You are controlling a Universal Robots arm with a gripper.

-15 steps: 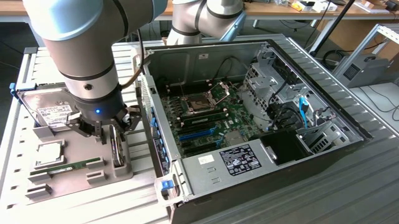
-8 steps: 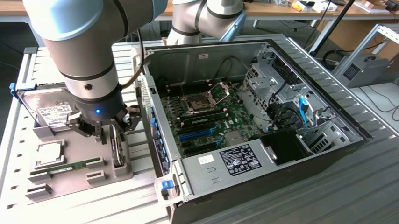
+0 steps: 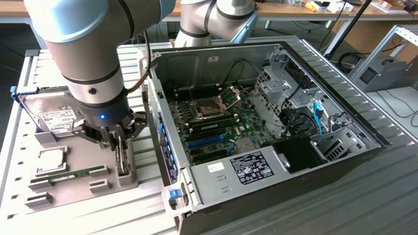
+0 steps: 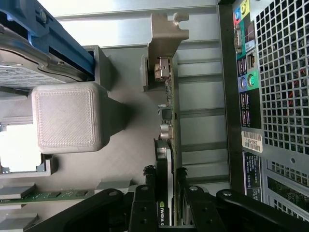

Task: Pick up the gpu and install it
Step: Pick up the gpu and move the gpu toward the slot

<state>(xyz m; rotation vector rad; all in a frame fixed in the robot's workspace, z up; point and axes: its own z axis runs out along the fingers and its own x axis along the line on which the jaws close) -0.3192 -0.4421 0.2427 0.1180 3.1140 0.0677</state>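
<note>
The ribbed metal tabletop (image 3: 385, 186) carries two things directly: an open computer case (image 3: 216, 188) at the middle, and just beside it, at the exterior view's left, a grey holder plate (image 3: 85, 161) with parts.

Robotics lab or test workshop. Industrial robot arm (image 3: 91, 58) mounted over ribbed metal table (image 3: 365, 196). Opened desktop computer case (image 3: 216, 188) laid on side, motherboard (image 3: 216, 127) exposed. Loose parts, namely hard drive (image 3: 52, 117), memory stick (image 3: 72, 174) and graphics card (image 4: 166, 145), slotted in grey printed fixture (image 3: 85, 161). Wooden workbenches (image 3: 287, 11) with clutter seen behind. Aluminium frame (image 3: 398, 39) and cables (image 3: 398, 103) noted at exterior view's right.
</note>
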